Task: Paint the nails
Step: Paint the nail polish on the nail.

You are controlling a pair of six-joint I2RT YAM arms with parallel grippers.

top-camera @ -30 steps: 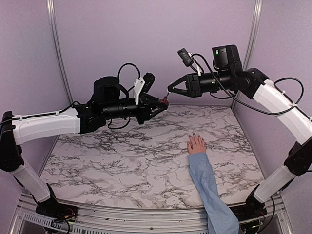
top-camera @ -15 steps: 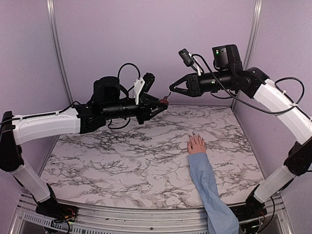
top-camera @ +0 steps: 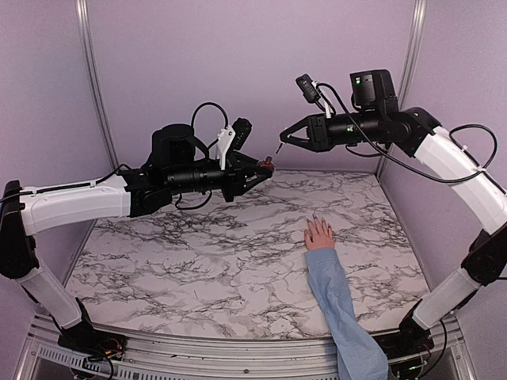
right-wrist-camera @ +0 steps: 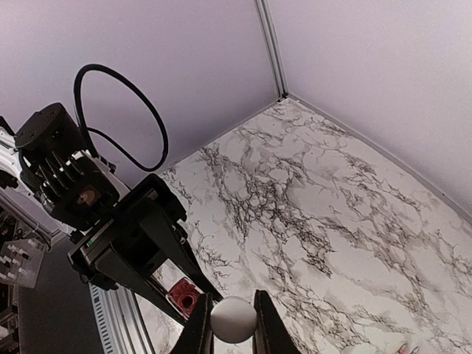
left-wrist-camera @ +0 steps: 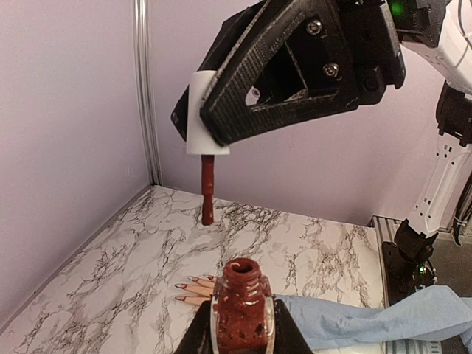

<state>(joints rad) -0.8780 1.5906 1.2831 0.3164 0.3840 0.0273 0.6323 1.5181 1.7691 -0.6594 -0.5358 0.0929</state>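
Observation:
A small pinkish hand [top-camera: 319, 234] in a light-blue sleeve [top-camera: 341, 301] lies flat on the marble table [top-camera: 198, 253], and its nails [top-camera: 314, 218] look dark. In the left wrist view the nails [left-wrist-camera: 186, 283] are long and pointed. My left gripper [top-camera: 264, 166] is shut on an open red polish bottle [left-wrist-camera: 242, 302] and holds it in the air over the back of the table. Just above it and to the right, my right gripper [top-camera: 283, 142] is shut on the white brush cap [right-wrist-camera: 234, 318]. The red brush [left-wrist-camera: 207, 188] hangs clear of the bottle neck.
Purple walls with metal corner posts [top-camera: 93, 87] close in the table on three sides. Both arms reach toward each other over the back of the table. The sleeved forearm runs from the near edge up the right half.
My right gripper has drawn slightly right, moving the brush farther from the bottle. The left arm, bottle and hand have not moved.

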